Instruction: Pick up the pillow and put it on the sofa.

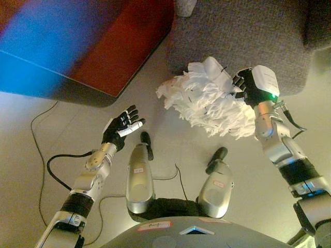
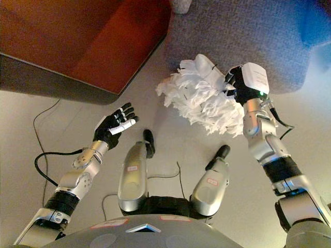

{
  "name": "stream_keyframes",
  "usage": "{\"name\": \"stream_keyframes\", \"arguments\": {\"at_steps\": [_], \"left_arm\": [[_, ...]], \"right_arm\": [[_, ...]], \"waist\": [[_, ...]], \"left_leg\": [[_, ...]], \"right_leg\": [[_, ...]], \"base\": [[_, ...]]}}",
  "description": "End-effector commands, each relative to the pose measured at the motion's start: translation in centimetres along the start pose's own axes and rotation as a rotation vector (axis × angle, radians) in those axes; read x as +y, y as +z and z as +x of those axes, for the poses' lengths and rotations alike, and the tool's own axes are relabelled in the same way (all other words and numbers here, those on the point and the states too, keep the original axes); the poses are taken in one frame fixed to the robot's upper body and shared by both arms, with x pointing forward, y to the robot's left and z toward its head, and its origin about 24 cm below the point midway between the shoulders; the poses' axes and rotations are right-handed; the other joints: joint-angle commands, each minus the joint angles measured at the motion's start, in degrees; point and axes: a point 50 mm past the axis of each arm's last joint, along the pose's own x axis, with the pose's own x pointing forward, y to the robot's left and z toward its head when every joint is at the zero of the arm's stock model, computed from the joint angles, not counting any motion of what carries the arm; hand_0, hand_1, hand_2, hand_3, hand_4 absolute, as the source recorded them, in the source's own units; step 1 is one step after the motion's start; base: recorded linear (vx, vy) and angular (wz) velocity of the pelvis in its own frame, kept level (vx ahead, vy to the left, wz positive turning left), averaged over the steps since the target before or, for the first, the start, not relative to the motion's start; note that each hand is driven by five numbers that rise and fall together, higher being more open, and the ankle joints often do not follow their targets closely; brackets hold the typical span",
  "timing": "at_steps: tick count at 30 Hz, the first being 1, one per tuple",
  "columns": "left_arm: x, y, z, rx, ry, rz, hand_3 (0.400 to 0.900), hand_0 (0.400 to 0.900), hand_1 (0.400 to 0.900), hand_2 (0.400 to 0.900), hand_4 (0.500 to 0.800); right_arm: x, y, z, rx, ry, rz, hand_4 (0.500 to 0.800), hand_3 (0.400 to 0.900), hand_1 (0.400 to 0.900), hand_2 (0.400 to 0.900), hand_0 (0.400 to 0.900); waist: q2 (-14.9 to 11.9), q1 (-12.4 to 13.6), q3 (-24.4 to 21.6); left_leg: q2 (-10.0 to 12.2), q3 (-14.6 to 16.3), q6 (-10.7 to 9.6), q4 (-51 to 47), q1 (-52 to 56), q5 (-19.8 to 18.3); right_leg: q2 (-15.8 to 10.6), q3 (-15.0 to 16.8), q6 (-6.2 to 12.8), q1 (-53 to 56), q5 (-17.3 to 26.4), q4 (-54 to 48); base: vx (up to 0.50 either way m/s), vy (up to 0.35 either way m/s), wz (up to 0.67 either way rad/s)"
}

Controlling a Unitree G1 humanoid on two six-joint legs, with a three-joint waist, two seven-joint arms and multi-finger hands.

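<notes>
Grey sofa point(image 1: 243, 36) behind, right hand point(image 1: 248, 88) fingers clutching shaggy white pillow point(image 1: 207, 101); left hand point(image 1: 120, 128) fingers spread, apart

One shaggy white pillow point(image 1: 207, 101), one grey sofa point(image 1: 248, 36), one red-brown table point(image 1: 103, 46), two robot hands: left robot hand point(image 1: 120, 128), right robot hand point(image 1: 247, 87)

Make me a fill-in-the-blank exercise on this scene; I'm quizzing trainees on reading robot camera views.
1. The right hand has its fingers on a fluffy pillow coloured ____.
2. The pillow lies in front of the grey ____.
3. The left hand holds nothing; its fingers are ____.
4. Beside the sofa stands a ____ cabinet.

Missing words: white; sofa; open; red
</notes>
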Motion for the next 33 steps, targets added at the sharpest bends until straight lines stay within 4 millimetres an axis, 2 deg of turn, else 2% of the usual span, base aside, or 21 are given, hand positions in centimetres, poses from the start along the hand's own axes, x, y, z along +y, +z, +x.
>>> {"name": "stream_keyframes", "arguments": {"at_steps": [1, 6, 10, 18, 21, 23, 30, 31, 33], "left_arm": [[1.4, -1.8, -1.4, 0.047, 0.060, 0.034, 0.900, 0.900, 0.900, 0.900, 0.800], [2.1, -4.4, -2.5, 0.149, 0.091, 0.022, 0.900, 0.900, 0.900, 0.900, 0.800], [2.3, -5.6, -3.0, 0.195, 0.090, 0.025, 0.900, 0.900, 0.900, 0.900, 0.800], [2.8, -7.4, -4.2, 0.266, 0.080, 0.031, 0.900, 0.900, 0.900, 0.900, 0.800], [2.9, -7.5, -4.3, 0.280, 0.072, 0.025, 0.900, 0.900, 0.900, 0.900, 0.800], [2.9, -7.6, -4.4, 0.289, 0.066, 0.026, 0.900, 0.900, 0.900, 0.900, 0.800], [3.6, -7.0, -5.2, 0.294, 0.018, 0.051, 0.900, 0.900, 0.900, 0.900, 0.800], [3.7, -6.6, -5.3, 0.294, -0.008, 0.055, 0.900, 0.900, 0.900, 0.900, 0.800], [3.7, -6.2, -5.4, 0.290, -0.035, 0.056, 0.900, 0.900, 0.900, 0.900, 0.800]], "right_arm": [[-7.8, 2.9, -0.2, -0.251, -0.411, 0.008, 0.500, 0.400, 0.400, 0.400, 0.400], [-9.1, 3.1, -2.0, -0.307, -0.459, 0.053, 0.500, 0.400, 0.400, 0.400, 0.400], [-10.7, 3.4, -2.5, -0.339, -0.500, 0.075, 0.500, 0.400, 0.400, 0.400, 0.400], [-15.9, 4.8, -2.5, -0.428, -0.613, 0.093, 0.500, 0.400, 0.400, 0.400, 0.400], [-17.7, 5.3, -1.8, -0.433, -0.623, 0.088, 0.500, 0.400, 0.400, 0.400, 0.400], [-18.3, 5.1, -1.3, -0.412, -0.603, 0.087, 0.500, 0.400, 0.400, 0.400, 0.400], [-19.8, 1.7, 3.2, -0.181, -0.452, 0.041, 0.500, 0.400, 0.400, 0.400, 0.400], [-20.1, 0.2, 4.2, -0.094, -0.417, 0.039, 0.500, 0.400, 0.400, 0.400, 0.400], [-20.9, -1.2, 5.3, -0.002, -0.399, 0.023, 0.500, 0.400, 0.400, 0.400, 0.400]], "waist": [[-3.0, 0.2, -10.7], [-4.2, -0.4, -15.4], [-4.8, -0.4, -17.2], [-6.2, -0.3, -20.1], [-6.5, 0.3, -20.9], [-6.2, 0.8, -21.4], [-7.1, 3.7, -22.5], [-7.2, 4.9, -22.7], [-7.0, 6.0, -22.6]], "left_leg": [[-0.3, 1.5, 2.0, -8.4, 11.5, -0.9], [-1.2, 3.0, 2.7, -11.8, 16.2, -1.5], [-1.2, 4.0, 2.9, -13.7, 18.5, -1.5], [-1.2, 6.0, 2.6, -17.6, 22.1, -0.9], [-0.7, 6.4, 2.2, -18.7, 23.3, -0.6], [-0.3, 5.5, 1.6, -19.7, 24.4, -1.2], [0.4, 4.9, 0.1, -22.5, 25.7, 1.4], [0.8, 4.6, -0.4, -23.1, 25.9, 2.1], [1.1, 4.0, -0.9, -23.9, 26.3, 2.9]], "right_leg": [[-1.9, 0.4, 1.94, 0.9, 9.4, -5.3], [-0.6, 0.7, 2.54, 4.1, 11.6, -8.0], [-0.4, 0.1, 2.70, 5.3, 12.8, -9.0], [1.1, -1.5, 2.70, 6.8, 13.6, -11.0], [1.4, -2.8, 2.70, 7.6, 13.6, -11.5], [2.3, -2.8, 2.70, 8.4, 12.8, -11.8], [3.9, -5.4, 2.70, 10.5, 10.3, -13.4], [4.3, -6.3, 2.70, 11.3, 9.2, -13.8], [4.8, -7.3, 2.56, 12.1, 8.4, -14.2]], "base": [[0.15, 0.022, -0.18], [0.14, 0.002, -0.13], [0.07, -0.009, -0.05], [0.05, -0.024, 0.00], [0.09, -0.027, 0.06], [0.13, -0.035, 0.10], [0.11, -0.062, 0.23], [0.16, -0.071, 0.29], [0.18, -0.072, 0.37]]}}
